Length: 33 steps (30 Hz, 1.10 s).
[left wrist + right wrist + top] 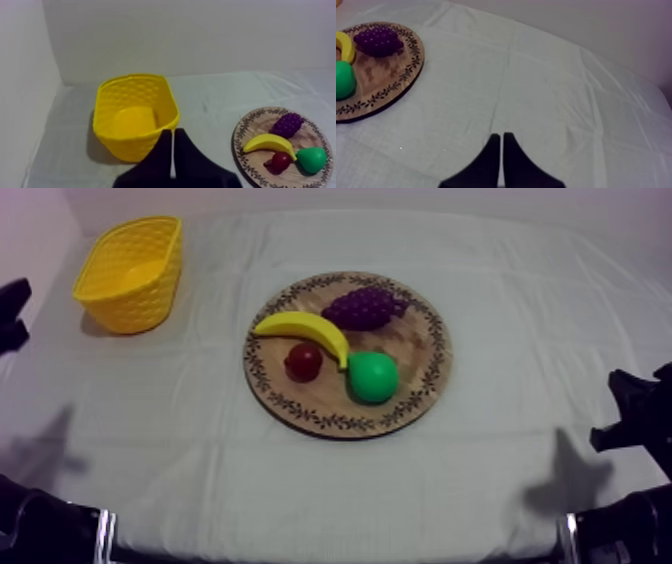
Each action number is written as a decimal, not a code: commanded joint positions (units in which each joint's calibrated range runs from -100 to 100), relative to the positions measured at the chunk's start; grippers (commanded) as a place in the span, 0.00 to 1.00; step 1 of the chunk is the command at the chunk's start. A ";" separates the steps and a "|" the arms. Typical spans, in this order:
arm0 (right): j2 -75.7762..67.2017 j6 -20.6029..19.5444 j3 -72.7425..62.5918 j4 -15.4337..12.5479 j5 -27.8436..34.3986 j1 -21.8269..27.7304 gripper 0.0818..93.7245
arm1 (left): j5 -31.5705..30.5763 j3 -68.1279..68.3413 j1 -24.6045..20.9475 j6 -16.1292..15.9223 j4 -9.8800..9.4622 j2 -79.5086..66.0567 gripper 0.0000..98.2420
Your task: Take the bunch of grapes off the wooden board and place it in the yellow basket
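Surface: grey-white cloth [200, 453] over the table, with a plain pale wall behind it.
Left jaws: the left gripper [173, 132] has its fingers pressed together in a narrow wedge, with nothing between them.
Right jaws: the right gripper [501, 135] is the same, fingers together and gripping nothing.
Task's thing: the bunch of grapes [364, 307] lies untouched on the far part of the wooden board [437, 348], just beyond the banana [305, 326].
Direction from the jaws: ahead and well to the right of the left jaws, ahead and well to the left of the right jaws, and well apart from both.
Long axis: roughly side to side across the table, so a grasp would probably close across the short way.
Nearer arm: the grapes look about equally far from each. The yellow basket [140, 293] sits straight ahead of the left jaws, so I judge the left arm better placed.
Basket contents: nothing in it.
Board contents: the grapes, the banana, a pear [372, 377] and a small red fruit [303, 362].
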 commanded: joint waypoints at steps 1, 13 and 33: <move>-0.01 -0.03 0.04 0.00 -0.03 -0.02 0.00 | 2.37 -10.02 1.16 -0.58 0.02 4.94 0.00; -0.01 -0.03 0.04 0.00 -0.03 -0.02 0.00 | 13.04 -29.88 9.63 -3.40 0.11 21.15 0.00; -0.01 -0.03 0.04 0.00 -0.03 -0.02 0.00 | 11.34 -33.20 23.81 -3.99 -0.15 38.75 0.00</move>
